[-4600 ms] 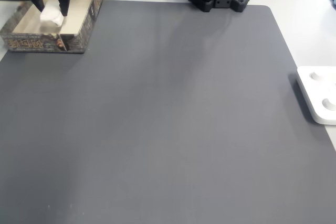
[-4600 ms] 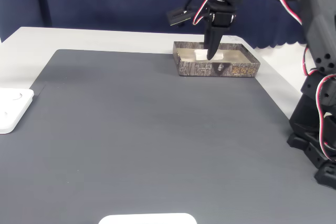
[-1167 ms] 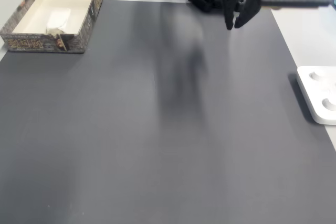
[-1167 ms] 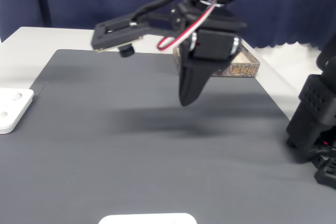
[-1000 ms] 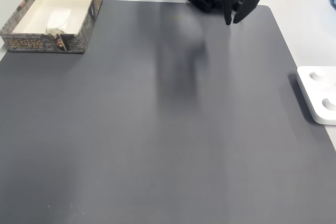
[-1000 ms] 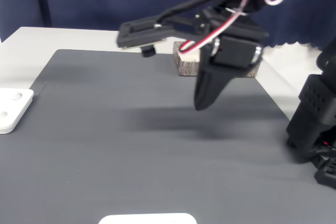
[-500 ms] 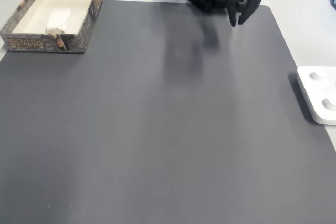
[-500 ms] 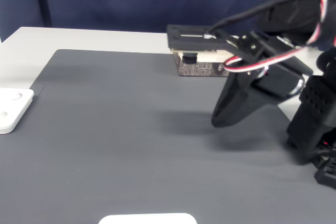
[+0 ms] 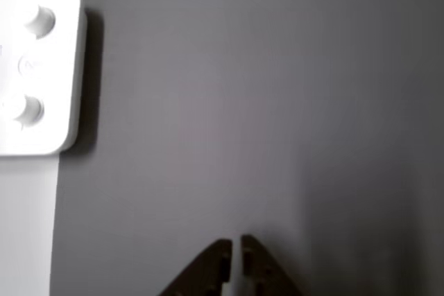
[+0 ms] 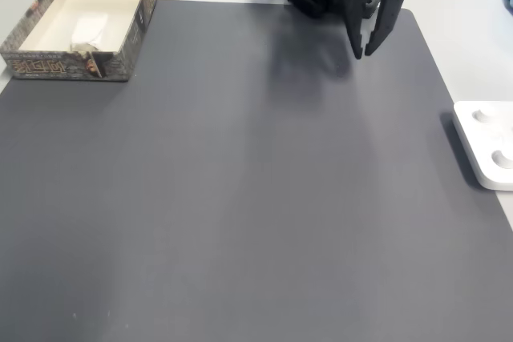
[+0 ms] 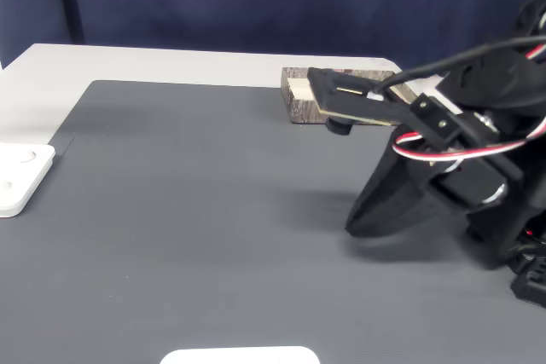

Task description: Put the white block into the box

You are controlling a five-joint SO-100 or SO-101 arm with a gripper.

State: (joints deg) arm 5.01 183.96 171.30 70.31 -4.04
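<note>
The white block (image 10: 88, 28) lies inside the box (image 10: 64, 66), which sits at the mat's far left corner in a fixed view. The box (image 11: 299, 112) also shows in another fixed view, partly hidden behind the arm. My black gripper (image 10: 362, 54) hangs over the mat's back right area, close to the arm's base and far from the box. Its tips sit almost together with nothing between them. It points down near the mat (image 11: 354, 226). In the other view the fingertips (image 9: 223, 246) enter from the bottom edge over bare mat.
A dark grey mat (image 10: 240, 198) covers most of the table. A white plastic plate with round knobs (image 10: 487, 146) lies off the mat's right edge, and also shows (image 9: 35, 74) (image 11: 21, 176). Another white object (image 11: 239, 355) sits at the front edge.
The gripper left the block in the box, swung across the mat to the arm's base side, and has lowered toward the mat.
</note>
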